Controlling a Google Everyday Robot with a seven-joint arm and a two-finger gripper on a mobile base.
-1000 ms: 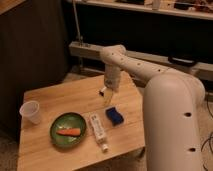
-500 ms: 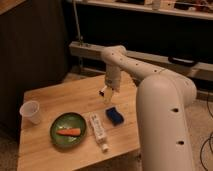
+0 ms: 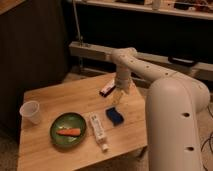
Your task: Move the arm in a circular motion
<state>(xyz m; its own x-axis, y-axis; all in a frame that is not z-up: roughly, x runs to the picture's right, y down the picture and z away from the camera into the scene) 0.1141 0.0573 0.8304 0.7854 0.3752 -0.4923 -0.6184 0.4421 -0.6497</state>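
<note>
The cream-white arm (image 3: 170, 107) rises thick at the right and reaches left over the wooden table (image 3: 55, 97), bending down at a rounded elbow (image 3: 122, 55). Its narrow pale tip carries the gripper (image 3: 117, 96), which hangs just above the table's right part, over the space between a dark flat packet (image 3: 107, 89) and a blue object (image 3: 114, 115). Nothing shows in the gripper.
On the table are a clear plastic cup (image 3: 31, 111) at the left, a green plate (image 3: 68, 128) with an orange carrot-like piece (image 3: 68, 132), and a white tube (image 3: 98, 130). Dark shelving and a pale rail (image 3: 95, 52) stand behind.
The arm's big near segment has shifted slightly right in view. The gripper has dipped slightly lower over the table. The objects have not moved.
</note>
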